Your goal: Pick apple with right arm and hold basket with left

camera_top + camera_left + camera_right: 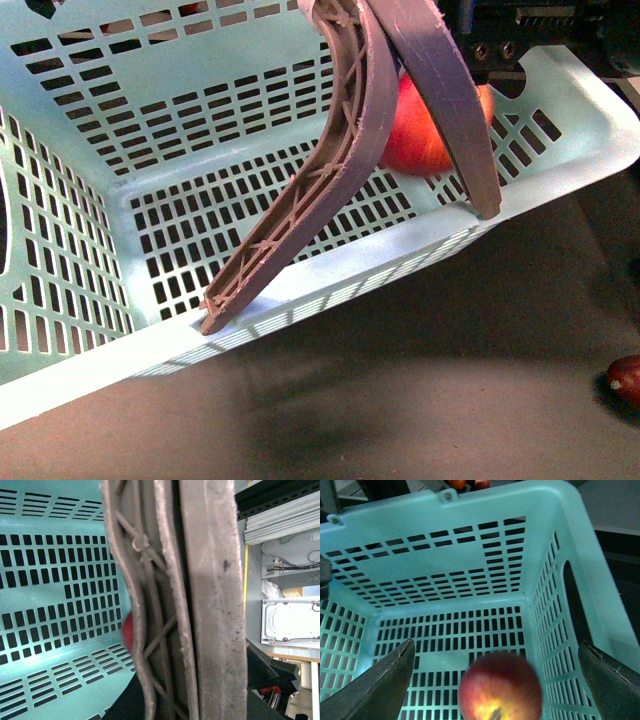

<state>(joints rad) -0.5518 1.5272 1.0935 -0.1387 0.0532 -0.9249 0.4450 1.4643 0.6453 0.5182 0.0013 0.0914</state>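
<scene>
As the lot stands, items run largest first.
Basket (400,250): pale mint, slotted and tilted, its open top below the right gripper (496,642).
Handles (340,170): a brownish-purple pair filling the left wrist view. The left gripper (192,700) is close about them; whether it is clamped cannot be told.
Right gripper: fingers spread wide, touching nothing.
Apple (500,692): red, yellow at the stem, below those fingers, falling into the basket.
Risk: a round fruit over a sloping floor — it may roll as it lands.
</scene>
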